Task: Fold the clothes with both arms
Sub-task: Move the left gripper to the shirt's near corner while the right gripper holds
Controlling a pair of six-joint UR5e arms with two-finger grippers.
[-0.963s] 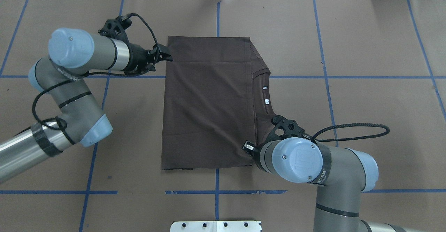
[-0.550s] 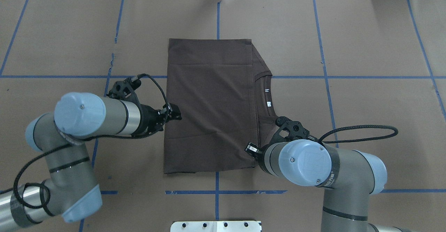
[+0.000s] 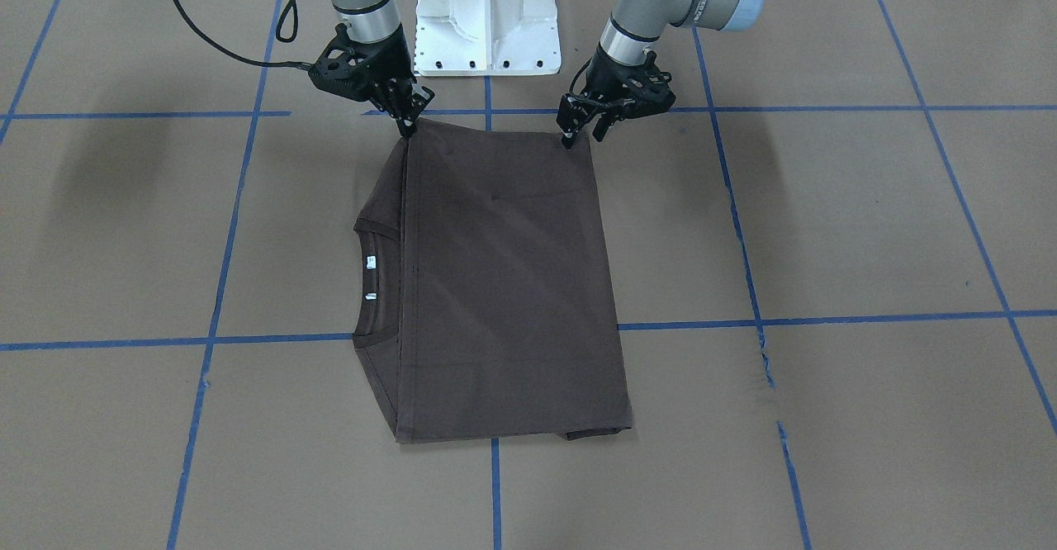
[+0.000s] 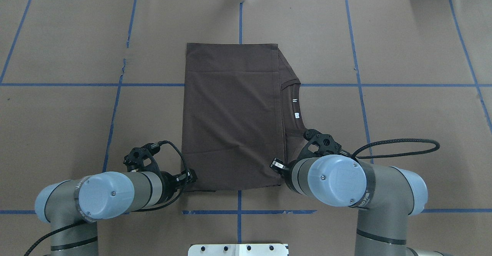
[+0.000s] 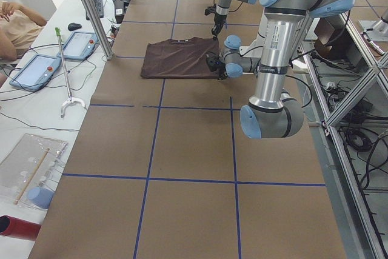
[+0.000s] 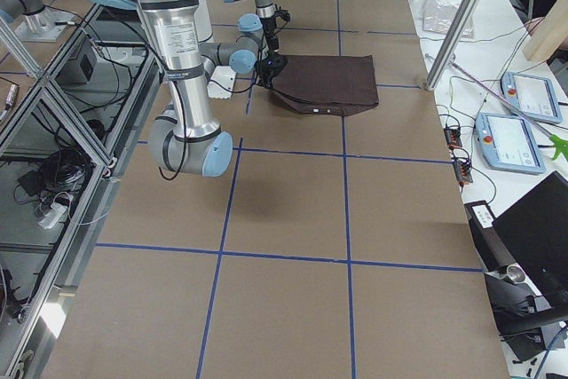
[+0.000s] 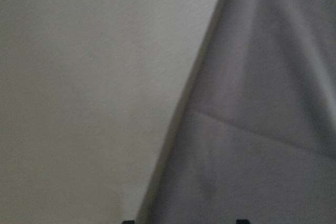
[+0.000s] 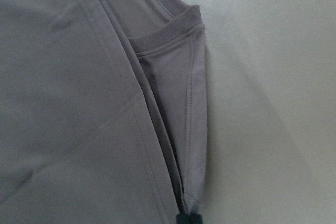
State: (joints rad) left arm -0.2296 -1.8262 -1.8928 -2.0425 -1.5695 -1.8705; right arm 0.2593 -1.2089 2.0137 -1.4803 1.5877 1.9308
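Overhead tells you little of the grips; wrist cameras show the right gripper (image 8: 189, 219) pinching the T-shirt's (image 4: 230, 113) five-o'clock corner, the left gripper (image 3: 581, 135) parted, empty, at seven o'clock.

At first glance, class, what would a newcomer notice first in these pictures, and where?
A dark brown T-shirt, folded to a rectangle, lies mid-table on brown paper gridded with blue tape. At its two corners nearest the robot, the left tool and the right tool sit low, one at each corner.
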